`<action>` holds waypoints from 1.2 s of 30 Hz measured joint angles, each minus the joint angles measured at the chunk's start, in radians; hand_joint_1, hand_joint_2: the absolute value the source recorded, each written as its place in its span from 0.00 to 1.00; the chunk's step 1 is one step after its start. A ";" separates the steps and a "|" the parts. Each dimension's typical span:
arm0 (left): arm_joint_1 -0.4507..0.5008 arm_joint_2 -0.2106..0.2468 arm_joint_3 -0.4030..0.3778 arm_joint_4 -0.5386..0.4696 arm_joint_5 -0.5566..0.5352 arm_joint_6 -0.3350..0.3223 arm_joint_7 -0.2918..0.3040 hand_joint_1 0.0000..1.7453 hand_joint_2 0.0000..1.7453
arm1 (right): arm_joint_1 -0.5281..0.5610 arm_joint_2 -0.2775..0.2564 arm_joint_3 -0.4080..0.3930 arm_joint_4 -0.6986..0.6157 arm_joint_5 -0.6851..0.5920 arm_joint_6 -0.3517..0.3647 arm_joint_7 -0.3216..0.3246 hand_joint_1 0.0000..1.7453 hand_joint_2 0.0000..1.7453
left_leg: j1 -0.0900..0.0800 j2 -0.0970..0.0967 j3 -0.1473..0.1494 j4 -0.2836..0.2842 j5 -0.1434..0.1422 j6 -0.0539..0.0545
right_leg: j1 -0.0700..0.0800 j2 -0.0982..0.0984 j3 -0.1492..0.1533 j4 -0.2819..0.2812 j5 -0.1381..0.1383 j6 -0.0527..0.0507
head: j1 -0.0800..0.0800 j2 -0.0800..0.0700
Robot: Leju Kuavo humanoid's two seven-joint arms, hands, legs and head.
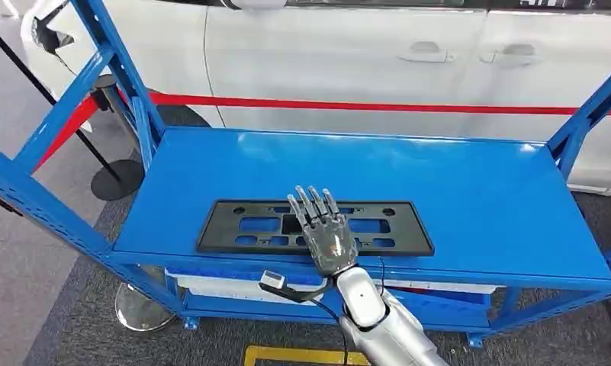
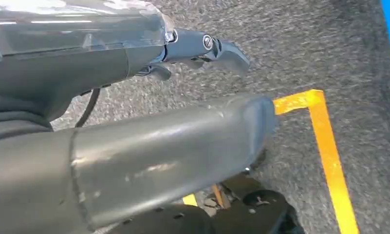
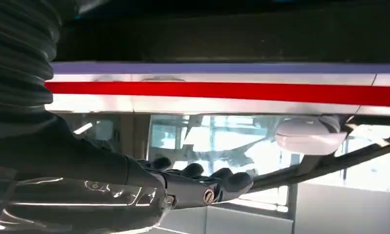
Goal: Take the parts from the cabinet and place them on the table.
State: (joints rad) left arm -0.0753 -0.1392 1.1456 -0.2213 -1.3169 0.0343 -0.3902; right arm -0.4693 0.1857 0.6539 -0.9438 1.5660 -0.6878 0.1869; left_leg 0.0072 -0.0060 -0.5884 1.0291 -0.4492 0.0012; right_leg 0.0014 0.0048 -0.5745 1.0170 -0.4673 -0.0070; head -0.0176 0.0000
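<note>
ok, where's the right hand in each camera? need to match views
Head view: right hand low centre, fingers spread flat over the black part at the front of the blue shelf.
Right wrist view: right hand comes in from the left edge, dark fingers extended.
Left wrist view: faces the floor past the left hand; no right hand here.
Shared landmarks: red stripe links head and right wrist; yellow tape links head and left wrist.

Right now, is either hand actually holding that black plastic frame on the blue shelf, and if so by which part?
Nothing is held. The right hand lies flat, fingers spread, over the black plastic frame's middle. The left hand hangs above the floor, holding nothing.
</note>
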 joint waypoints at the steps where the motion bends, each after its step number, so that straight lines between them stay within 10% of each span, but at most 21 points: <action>1: 0.000 0.000 0.000 0.000 -0.005 -0.001 0.001 0.00 0.00 | -0.007 0.007 -0.010 0.012 0.000 0.010 0.000 0.00 1.00 | 0.002 0.000 0.000 -0.005 0.004 0.007 | 0.001 0.000 0.001 -0.002 0.001 0.007 | 0.001 0.000; 2: 0.000 -0.002 -0.002 0.000 -0.007 -0.001 0.001 0.00 0.00 | -0.017 0.013 -0.019 0.026 0.000 0.019 0.000 0.00 1.00 | 0.010 0.003 0.004 -0.014 0.010 0.015 | -0.001 0.000 -0.003 0.007 -0.008 0.013 | 0.000 0.000; 3: -0.001 -0.002 -0.002 0.000 -0.008 -0.001 0.001 0.00 0.00 | -0.028 0.018 -0.028 0.040 0.000 0.022 0.000 0.84 1.00 | 0.009 0.002 0.005 -0.017 0.011 0.020 | -0.002 -0.001 -0.014 0.034 -0.027 0.018 | 0.003 0.000; 4: -0.002 -0.002 -0.003 0.000 -0.009 -0.001 0.001 0.00 0.00 | -0.039 0.021 -0.036 0.055 0.000 0.029 0.000 1.00 1.00 | 0.009 0.004 0.005 -0.018 0.012 0.028 | -0.004 -0.001 -0.046 0.098 -0.066 0.022 | 0.008 0.000; 6: -0.002 -0.002 -0.006 0.000 -0.012 -0.001 0.001 0.00 0.00 | -0.055 0.024 -0.047 0.105 0.000 0.054 0.001 1.00 1.00 | 0.009 0.003 0.004 -0.017 0.011 0.029 | -0.008 -0.001 -0.127 0.263 -0.133 0.029 | 0.009 0.000; 8: -0.001 -0.001 -0.008 0.000 -0.014 -0.001 0.001 0.00 0.00 | -0.066 0.026 -0.062 0.150 0.000 0.072 0.000 1.00 1.00 | 0.009 0.002 0.005 -0.016 0.010 0.028 | -0.012 -0.001 -0.159 0.310 -0.122 0.033 | 0.011 0.000; 11: -0.002 -0.001 -0.008 0.000 -0.015 -0.001 0.001 0.00 0.00 | -0.093 0.036 -0.079 0.195 -0.002 0.084 -0.002 1.00 1.00 | 0.009 0.000 0.014 -0.013 0.004 0.021 | -0.014 -0.003 -0.056 0.082 0.013 0.024 | 0.013 0.000; 18: -0.002 0.001 -0.009 0.000 -0.016 0.006 0.012 0.00 0.00 | -0.105 0.043 -0.118 0.255 -0.011 0.091 -0.010 1.00 1.00 | 0.008 0.000 0.007 0.009 -0.020 -0.017 | -0.013 -0.003 -0.012 -0.015 0.028 -0.010 | 0.012 0.000; 22: 0.001 0.001 -0.009 0.000 -0.016 0.006 0.013 0.00 0.00 | -0.106 0.043 -0.132 0.275 -0.013 0.087 -0.014 1.00 1.00 | 0.012 0.001 -0.120 0.282 -0.147 -0.030 | -0.011 -0.005 -0.012 -0.014 0.025 -0.020 | 0.004 0.000; 24: 0.002 0.001 -0.009 0.000 -0.013 0.006 0.013 0.00 0.00 | -0.106 0.043 -0.137 0.279 -0.015 0.084 -0.019 1.00 1.00 | 0.014 0.001 -0.112 0.256 -0.105 -0.032 | -0.011 -0.005 -0.010 -0.013 0.023 -0.019 | 0.003 0.000; 27: 0.001 0.002 -0.009 0.000 -0.013 0.007 0.013 0.00 0.00 | -0.106 0.043 -0.145 0.280 -0.017 0.076 -0.022 1.00 1.00 | 0.019 0.003 0.008 0.006 0.005 -0.029 | -0.013 -0.003 -0.004 -0.003 0.014 -0.006 | 0.003 0.000; 33: 0.000 0.000 -0.009 0.000 -0.012 0.007 0.013 0.00 0.00 | -0.106 0.039 -0.162 0.281 -0.019 0.071 -0.021 1.00 1.00 | 0.015 0.005 0.018 -0.016 0.006 0.014 | -0.010 0.001 -0.008 0.011 0.002 0.025 | 0.005 0.000; 36: -0.001 0.000 -0.009 0.000 -0.007 0.010 0.011 0.00 0.00 | -0.100 0.037 -0.170 0.280 -0.034 0.064 -0.035 1.00 1.00 | 0.014 0.007 0.011 -0.017 0.010 0.025 | -0.012 0.000 -0.107 0.210 -0.110 0.035 | 0.014 0.000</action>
State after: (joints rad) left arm -0.0759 -0.1389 1.1368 -0.2209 -1.3234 0.0443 -0.3788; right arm -0.5694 0.2232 0.4841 -0.6634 1.5321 -0.6236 0.1515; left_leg 0.0211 0.0014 -0.5776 1.0117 -0.4395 0.0261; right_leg -0.0101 0.0051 -0.6816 1.2275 -0.5768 0.0284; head -0.0031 0.0000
